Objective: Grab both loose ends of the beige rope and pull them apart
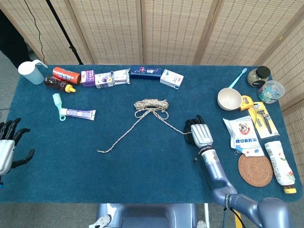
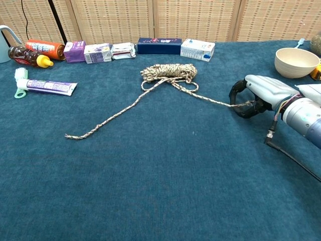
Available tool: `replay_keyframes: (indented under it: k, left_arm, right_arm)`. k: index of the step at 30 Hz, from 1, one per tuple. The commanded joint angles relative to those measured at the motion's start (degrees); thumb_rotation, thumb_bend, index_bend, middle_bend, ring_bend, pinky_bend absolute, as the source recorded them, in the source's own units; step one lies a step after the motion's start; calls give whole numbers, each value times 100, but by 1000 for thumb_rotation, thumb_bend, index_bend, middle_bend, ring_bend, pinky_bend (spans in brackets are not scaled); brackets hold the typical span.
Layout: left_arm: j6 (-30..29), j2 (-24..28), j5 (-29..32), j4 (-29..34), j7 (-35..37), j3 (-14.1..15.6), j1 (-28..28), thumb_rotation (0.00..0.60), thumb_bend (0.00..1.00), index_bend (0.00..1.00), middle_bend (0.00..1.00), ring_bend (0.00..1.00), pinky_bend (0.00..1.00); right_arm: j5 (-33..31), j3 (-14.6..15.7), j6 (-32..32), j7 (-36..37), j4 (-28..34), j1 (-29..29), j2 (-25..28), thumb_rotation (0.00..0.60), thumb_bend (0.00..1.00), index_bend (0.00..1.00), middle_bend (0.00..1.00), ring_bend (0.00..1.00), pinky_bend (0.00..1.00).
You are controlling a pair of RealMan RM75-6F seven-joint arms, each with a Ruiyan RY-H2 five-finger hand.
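Two loose ends run out from the beige rope (image 1: 151, 105), which lies coiled mid-desk (image 1: 142, 166). Right end reaches the right robot hand (image 1: 200, 132); fingers curled over it, apparently clamped on the strand in the chest view. Left end lies free on the cloth, well apart from the left robot hand (image 1: 9, 145), whose fingers are spread, holding nothing. Rope speckled beige, bundle tied at its middle. Left robot hand cut off by the frame edge.

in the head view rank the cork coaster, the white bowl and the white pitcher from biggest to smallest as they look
1. cork coaster, widest.
2. white bowl and white pitcher look about alike; the pitcher sits farther from the camera at the corner, so no ranking between them.
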State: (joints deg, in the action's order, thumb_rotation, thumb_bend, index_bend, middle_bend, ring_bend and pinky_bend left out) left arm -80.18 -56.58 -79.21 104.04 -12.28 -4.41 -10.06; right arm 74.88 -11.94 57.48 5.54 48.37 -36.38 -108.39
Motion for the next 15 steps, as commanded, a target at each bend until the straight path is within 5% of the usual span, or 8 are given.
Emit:
replay_keyframes:
  k: [1, 15]
  left_arm:
    - [60, -102, -256, -149, -30, 79, -84, 491, 300, 294, 62, 33, 0]
    - [1053, -659, -261, -449, -445, 181, -659, 527, 300, 380, 88, 56, 0]
  right_arm:
    - [44, 27, 73, -4, 102, 39, 46, 600, 515, 578, 305, 231, 55]
    - [82, 64, 265, -232, 638, 162, 252, 600, 515, 584, 310, 234, 55]
